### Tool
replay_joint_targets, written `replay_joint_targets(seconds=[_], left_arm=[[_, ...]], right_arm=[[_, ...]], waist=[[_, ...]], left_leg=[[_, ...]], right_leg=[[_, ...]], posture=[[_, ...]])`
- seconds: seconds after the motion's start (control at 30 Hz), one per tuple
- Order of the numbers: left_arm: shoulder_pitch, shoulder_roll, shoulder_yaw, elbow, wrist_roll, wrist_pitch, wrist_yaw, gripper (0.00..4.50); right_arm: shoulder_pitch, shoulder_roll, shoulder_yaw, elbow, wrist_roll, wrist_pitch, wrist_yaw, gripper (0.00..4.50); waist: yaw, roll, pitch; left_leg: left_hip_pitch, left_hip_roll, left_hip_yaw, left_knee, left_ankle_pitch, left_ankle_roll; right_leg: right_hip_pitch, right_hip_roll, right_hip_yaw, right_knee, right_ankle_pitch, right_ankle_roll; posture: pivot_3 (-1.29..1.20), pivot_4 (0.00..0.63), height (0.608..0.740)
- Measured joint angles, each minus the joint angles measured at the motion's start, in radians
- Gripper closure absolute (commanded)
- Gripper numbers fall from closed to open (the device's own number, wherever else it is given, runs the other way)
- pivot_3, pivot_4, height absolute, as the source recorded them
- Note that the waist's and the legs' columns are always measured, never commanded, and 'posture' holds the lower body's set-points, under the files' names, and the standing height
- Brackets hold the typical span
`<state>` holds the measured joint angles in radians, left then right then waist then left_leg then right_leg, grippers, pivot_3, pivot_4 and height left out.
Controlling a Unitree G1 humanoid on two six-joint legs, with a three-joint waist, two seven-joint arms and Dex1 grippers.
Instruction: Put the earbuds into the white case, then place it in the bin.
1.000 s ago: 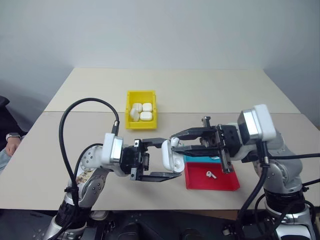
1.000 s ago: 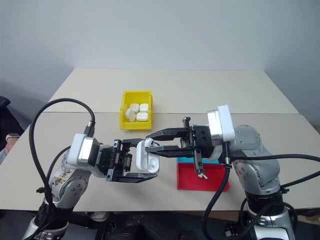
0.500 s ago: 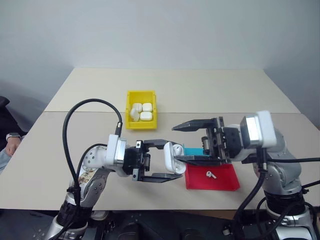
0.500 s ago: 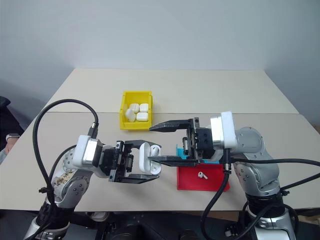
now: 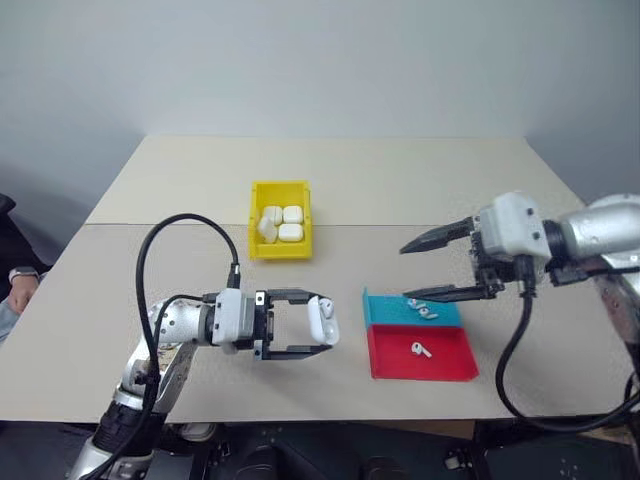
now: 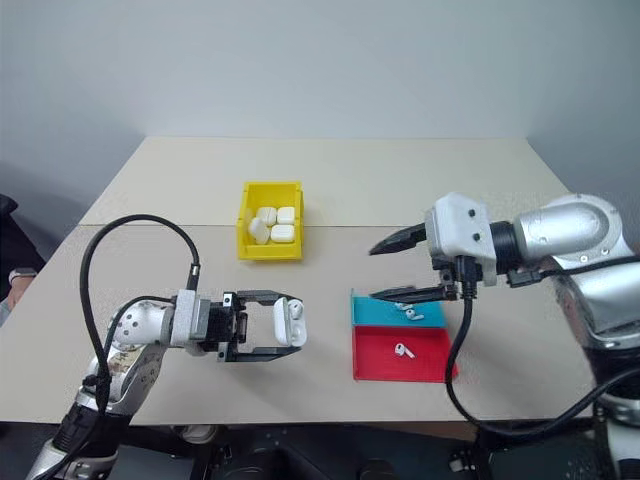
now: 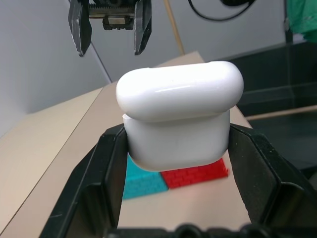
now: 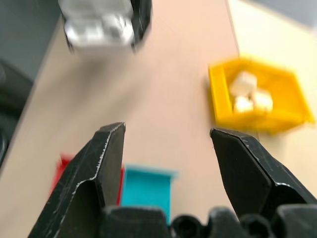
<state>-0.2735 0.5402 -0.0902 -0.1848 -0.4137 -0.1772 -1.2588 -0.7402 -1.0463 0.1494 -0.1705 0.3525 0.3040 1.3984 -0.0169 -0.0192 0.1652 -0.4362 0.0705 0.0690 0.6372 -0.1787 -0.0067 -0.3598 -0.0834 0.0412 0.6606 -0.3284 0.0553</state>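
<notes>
Case (image 5: 322,322) in white sits clamped between the left gripper's (image 5: 308,325) jaws, lid open, just left of the teal and red tray (image 5: 418,346). The right gripper (image 5: 448,264) hangs over the tray's teal half with jaws wide apart and empty. Earbuds (image 5: 421,350) lie in both halves. Best to descend straight onto one stem, close gently, and keep the case level. The bin (image 5: 279,232) waits behind the tray.

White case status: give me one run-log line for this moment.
left gripper: shut on white case | right gripper: open, above tray | earbuds: in tray
</notes>
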Motion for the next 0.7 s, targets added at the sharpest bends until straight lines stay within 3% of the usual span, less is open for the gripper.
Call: replay_joint_targets(seconds=[0.23, 0.43, 0.7], left_arm=[[0.058, -0.01, -0.004, -0.017, 0.048, -0.03, 0.074, 1.71], [0.095, -0.014, -0.011, -0.036, 0.079, -0.037, 0.124, 1.71], [0.127, -0.021, -0.02, -0.091, 0.084, -0.036, 0.181, 1.71]], right_arm=[[-0.22, 0.111, 0.265, 0.27, -0.312, -0.014, 0.066, 1.23], [-0.268, 0.2, 0.356, 0.405, -0.437, -0.057, 0.091, 1.23], [-0.269, 0.24, 0.397, 0.496, -0.553, -0.12, 0.099, 1.23]], waist=[[0.002, 0.0, 0.0], [0.011, 0.0, 0.0], [0.011, 0.0, 0.0]], left_leg=[[-0.005, 0.0, 0.002, -0.001, 0.0, 0.0], [-0.006, 0.0, 0.003, -0.001, 0.0, 0.0], [-0.006, 0.0, 0.004, -0.001, 0.0, 0.0]], right_leg=[[-0.008, 0.0, 0.002, 0.003, 0.0, 0.0], [-0.009, 0.0, 0.002, 0.002, 0.0, 0.0], [-0.009, 0.0, 0.002, 0.003, 0.0, 0.0]], posture=[[0.0, 0.15, 0.74], [0.0, 0.15, 0.74], [0.0, 0.15, 0.74]])
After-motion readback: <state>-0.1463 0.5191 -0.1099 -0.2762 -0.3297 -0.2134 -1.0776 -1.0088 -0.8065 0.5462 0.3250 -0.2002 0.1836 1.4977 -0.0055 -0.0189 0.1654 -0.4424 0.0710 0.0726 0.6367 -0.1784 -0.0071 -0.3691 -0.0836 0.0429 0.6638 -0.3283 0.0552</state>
